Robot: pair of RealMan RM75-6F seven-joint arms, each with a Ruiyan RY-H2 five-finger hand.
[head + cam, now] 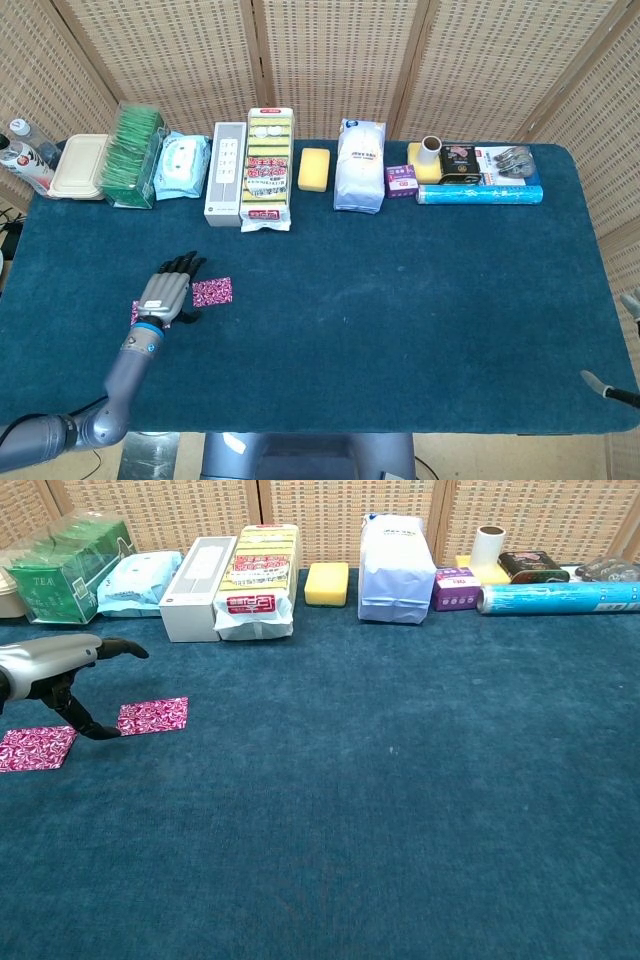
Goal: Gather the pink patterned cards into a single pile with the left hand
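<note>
Now | left hand point(45, 660) fingers point(125, 646) spread | cards point(152, 716) apart | boxes point(224, 173) behind

Open blue cloth point(400, 810) is seen across the middle and near side of the table, unobstructed. The far edge is blocked by a row of goods, from the green tea box point(62, 568) to the blue roll point(557, 598). Two pink patterned cards point(152, 716) point(37, 748) lie flat at the left, with the left hand point(55, 665) between them.

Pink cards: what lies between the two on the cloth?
In the chest view, the left hand's thumb tip touches down between the near card and far card.
</note>
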